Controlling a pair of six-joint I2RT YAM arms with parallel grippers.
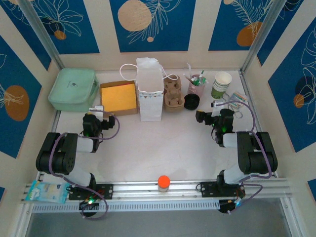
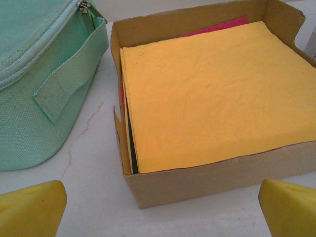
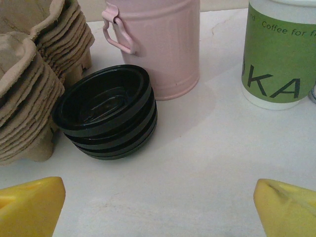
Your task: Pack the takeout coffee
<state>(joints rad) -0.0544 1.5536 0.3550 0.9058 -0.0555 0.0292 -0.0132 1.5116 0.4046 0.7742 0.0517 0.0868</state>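
The lidded takeout coffee is out of view. A stack of lidless green-and-white cups [image 1: 221, 85] [image 3: 279, 54] stands at the back right. Left of it, a stack of black lids [image 1: 191, 101] [image 3: 106, 113] leans on the table. My right gripper [image 1: 216, 105] [image 3: 158, 212] is open just short of the lids, with bare table between its yellow fingertips [image 3: 32, 207]. On the other side, my left gripper [image 1: 97, 109] [image 2: 160, 217] is open too, facing the near wall of the napkin box [image 2: 207, 175].
A white paper bag [image 1: 149, 89] stands upright at the back centre. Beside it are stacked pulp cup carriers [image 1: 173, 96] [image 3: 24, 98] and a pink cup of sticks [image 1: 196, 84] [image 3: 158, 44]. A mint zip bag [image 1: 73, 89] [image 2: 34, 84] lies at the back left. An orange-capped item [image 1: 163, 182] sits on the front rail.
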